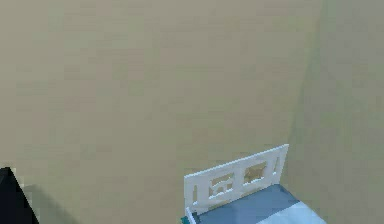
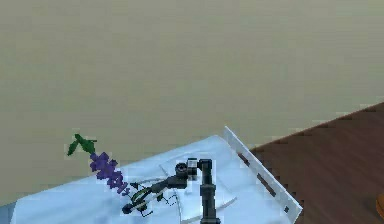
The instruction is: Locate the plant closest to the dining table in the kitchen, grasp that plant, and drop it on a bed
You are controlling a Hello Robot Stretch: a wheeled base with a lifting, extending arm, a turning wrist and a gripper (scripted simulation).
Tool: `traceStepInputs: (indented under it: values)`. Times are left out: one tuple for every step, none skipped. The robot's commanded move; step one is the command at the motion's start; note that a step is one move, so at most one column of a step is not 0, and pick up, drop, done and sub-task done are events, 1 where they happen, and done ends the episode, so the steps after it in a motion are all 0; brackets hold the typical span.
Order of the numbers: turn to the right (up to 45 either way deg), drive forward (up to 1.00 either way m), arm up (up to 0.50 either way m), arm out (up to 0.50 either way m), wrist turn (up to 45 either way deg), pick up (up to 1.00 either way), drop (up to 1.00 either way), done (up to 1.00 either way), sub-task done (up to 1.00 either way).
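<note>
A plant with purple flower spikes [image 2: 108, 174] and green leaves [image 2: 80, 146] leans at a tilt over a white-covered bed [image 2: 240, 180] in the arm side view. Its lower end meets the far end of my gripper [image 2: 141, 200], whose dark body and thin fingers reach left from the arm [image 2: 207, 195]. The bed cover lies right behind the plant and fingers, so I cannot tell whether the gripper holds the plant or the plant rests on the bed.
A white slatted bed end [image 2: 262, 175] borders the bed toward brown wooden floor [image 2: 335, 160]. In the forward view, a white bed end [image 1: 236, 178] and a pale cover [image 1: 275, 212] stand against beige walls [image 1: 150, 90]. A dark object [image 1: 10, 198] sits at the bottom left.
</note>
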Motion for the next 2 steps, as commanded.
traceStepInputs:
  values:
    - [0.0,0.00,-0.32,0.00,0.0,0.00,0.00,0.00,0.00]
    - [0.0,0.00,0.00,0.00,0.0,0.00,1.00,0.00,0.00]
